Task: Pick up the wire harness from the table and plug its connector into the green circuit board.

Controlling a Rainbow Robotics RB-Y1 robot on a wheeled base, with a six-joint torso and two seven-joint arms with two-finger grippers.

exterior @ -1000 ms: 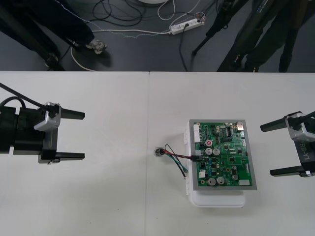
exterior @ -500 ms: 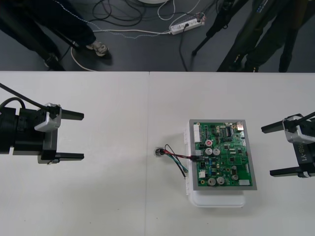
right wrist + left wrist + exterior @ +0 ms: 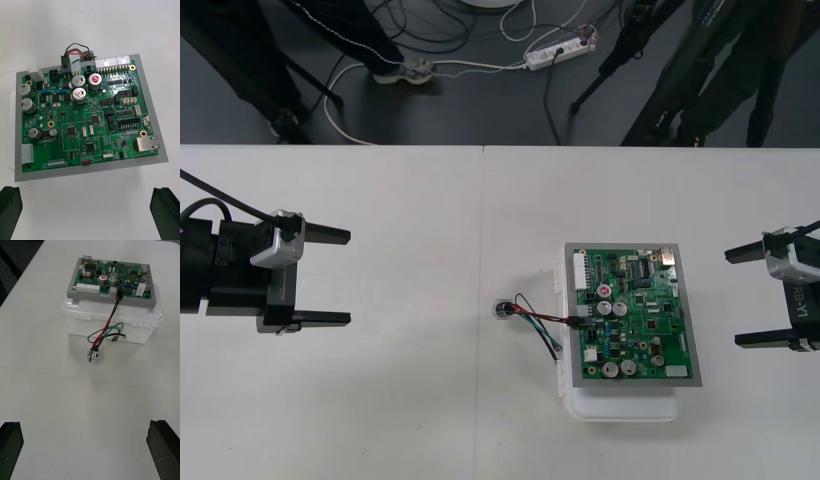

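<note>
Light table (image 3: 380, 400) across lower frame, dark floor strip along top.

Left gripper (image 3: 345, 277) at mid left of front view, spread wide, nothing between. Fingers (image 3: 10, 442) in bottom corners of left wrist view.

Right gripper (image 3: 733, 297) at right edge, mid height, likewise spread and empty. Both well apart from the work.

White base (image 3: 625, 405) lower right of centre, green circuit board (image 3: 635, 315) on top of it.

Wire harness (image 3: 535, 320) just left of board, centre of frame:
- Wires (image 3: 108, 324) looping down past the base wall.
- Round metal socket (image 3: 93, 354) lying on table near base.
- Small black plug (image 3: 119, 296) at board's left edge, apparently seated in a header beside the white connectors.

Judged: insertion looks done, so step in hand probably clearing off and checking.
- Best done by moving grippers outward only, never across the wire loop or socket, to avoid tugging the plug loose.
- If seating is in doubt, come in from frame left over the socket, pinch the plug body rather than the wires, and press straight along the header with no sideways twist.
- Hard to judge full seating depth from these angles.
</note>
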